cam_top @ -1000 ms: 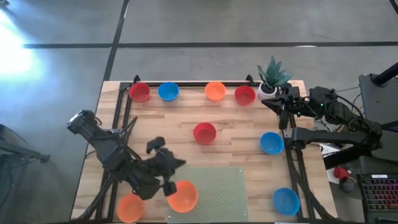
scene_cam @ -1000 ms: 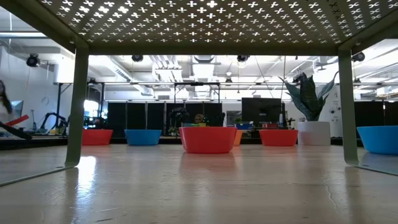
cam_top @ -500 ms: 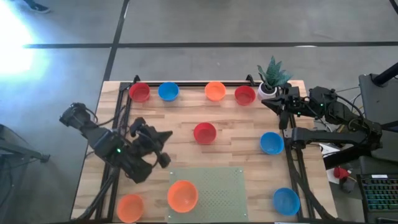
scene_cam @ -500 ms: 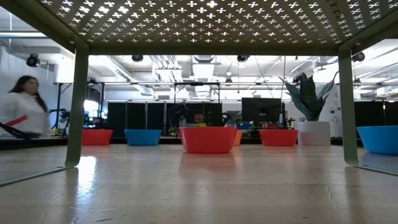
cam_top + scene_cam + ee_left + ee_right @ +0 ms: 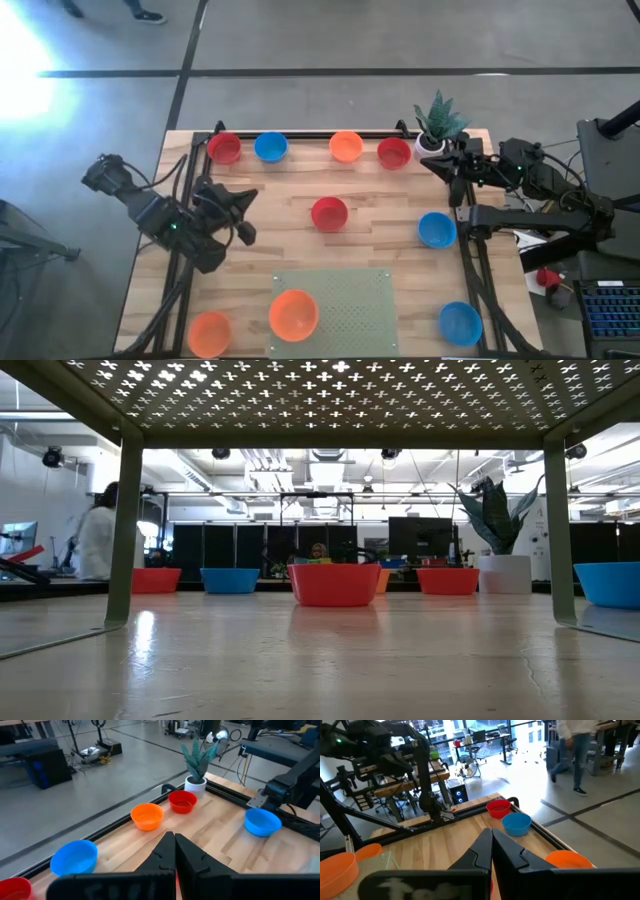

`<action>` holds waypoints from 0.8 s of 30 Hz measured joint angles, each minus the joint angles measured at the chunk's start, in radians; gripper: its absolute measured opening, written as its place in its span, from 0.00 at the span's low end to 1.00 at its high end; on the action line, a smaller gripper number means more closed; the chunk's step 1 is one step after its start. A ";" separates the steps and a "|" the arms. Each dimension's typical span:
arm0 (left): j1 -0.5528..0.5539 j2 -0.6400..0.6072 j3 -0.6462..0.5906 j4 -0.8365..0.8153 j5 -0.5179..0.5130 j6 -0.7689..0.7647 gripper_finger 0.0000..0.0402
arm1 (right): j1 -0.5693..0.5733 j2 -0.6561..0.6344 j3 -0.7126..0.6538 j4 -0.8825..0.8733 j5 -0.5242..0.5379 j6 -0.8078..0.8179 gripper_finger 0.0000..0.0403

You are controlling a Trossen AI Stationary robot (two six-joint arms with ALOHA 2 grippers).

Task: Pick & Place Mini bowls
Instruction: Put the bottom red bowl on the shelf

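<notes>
Nine mini bowls are spread over the wooden table. A red bowl (image 5: 224, 148), a blue bowl (image 5: 270, 147), an orange bowl (image 5: 346, 146) and a red bowl (image 5: 394, 153) stand along the far edge. A red bowl (image 5: 329, 213) stands in the middle. Two blue bowls (image 5: 437, 230) (image 5: 460, 323) are at the right. One orange bowl (image 5: 294, 314) rests on the green perforated plate (image 5: 350, 300), and another orange bowl (image 5: 210, 333) stands at the near left. My left gripper (image 5: 248, 197) is shut and empty, raised over the table's left part. My right gripper (image 5: 432, 165) is shut and empty at the far right.
A small white pot with a green plant (image 5: 434, 130) stands at the far right corner, beside my right gripper. Black rails run along the table's left (image 5: 190, 190), right (image 5: 468, 270) and far edges. A person (image 5: 98, 540) moves in the room behind.
My left gripper has drawn away from the orange bowl on the green plate, going up and toward the table's far and left edges. The bowl stays on the plate. A person has walked across the room behind.
</notes>
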 joint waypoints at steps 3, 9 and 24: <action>0.000 -0.012 -0.033 0.023 -0.020 0.001 0.00 | 0.000 0.027 0.001 0.000 0.007 0.003 0.02; 0.000 -0.026 -0.060 0.032 -0.035 0.003 0.00 | 0.000 0.159 0.001 0.003 0.003 0.047 0.02; 0.000 -0.035 -0.061 0.031 -0.037 0.150 0.00 | 0.000 0.561 0.163 -0.093 0.008 0.174 0.02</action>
